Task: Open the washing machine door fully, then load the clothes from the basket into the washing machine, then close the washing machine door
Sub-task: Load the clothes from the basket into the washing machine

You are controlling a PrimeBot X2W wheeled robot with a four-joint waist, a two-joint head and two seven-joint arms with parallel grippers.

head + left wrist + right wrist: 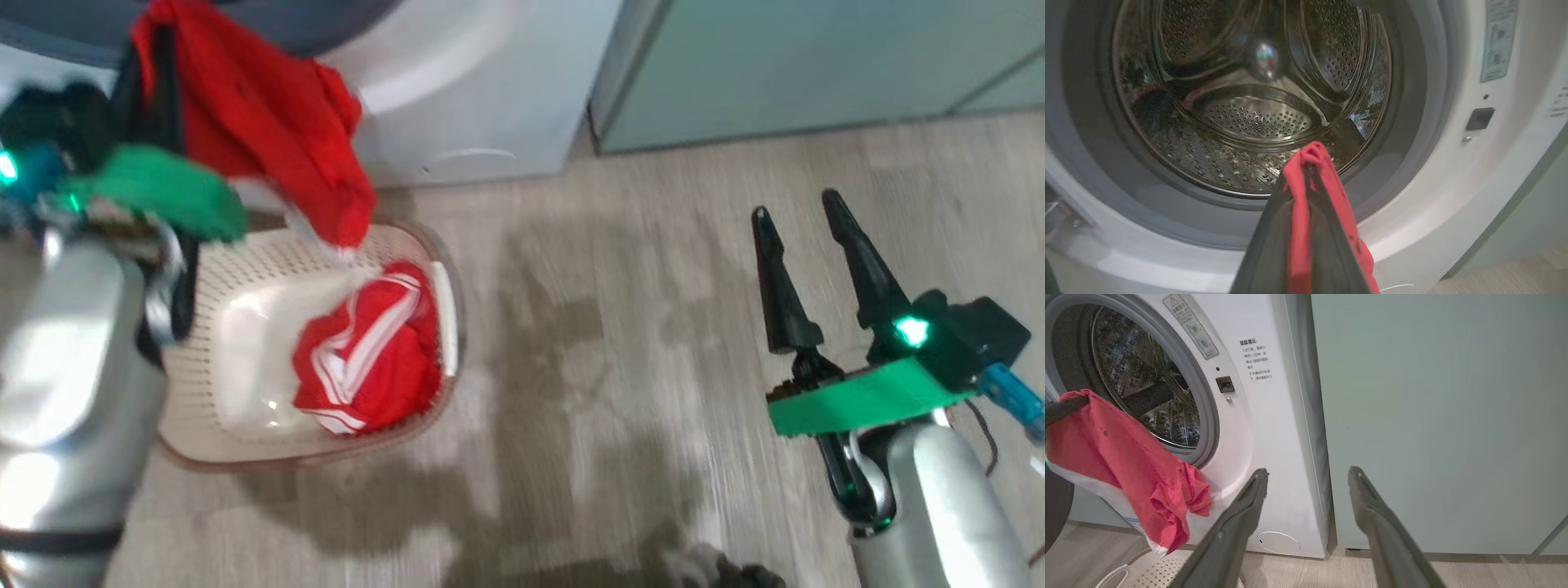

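The clothes (261, 122) are in two places. One red piece hangs from the left tool (1306, 167), whose fingers are clamped tight on a fold of it. A striped piece (367, 359), red and white, lies bunched at the right end of the basket (245, 327).

The washing machine (1274, 437) stands open. Its steel drum (1249, 122) lies straight ahead of the left tool, just past the fingertips, and no cloth shows inside it. The held piece drapes down with its long axis roughly vertical, and its tail seems to trail over the basket, though the head view is blurred.

The right tool (796, 206) is spread wide and holds nothing, over the floor (612, 367) well to the right, so the left arm is nearer.
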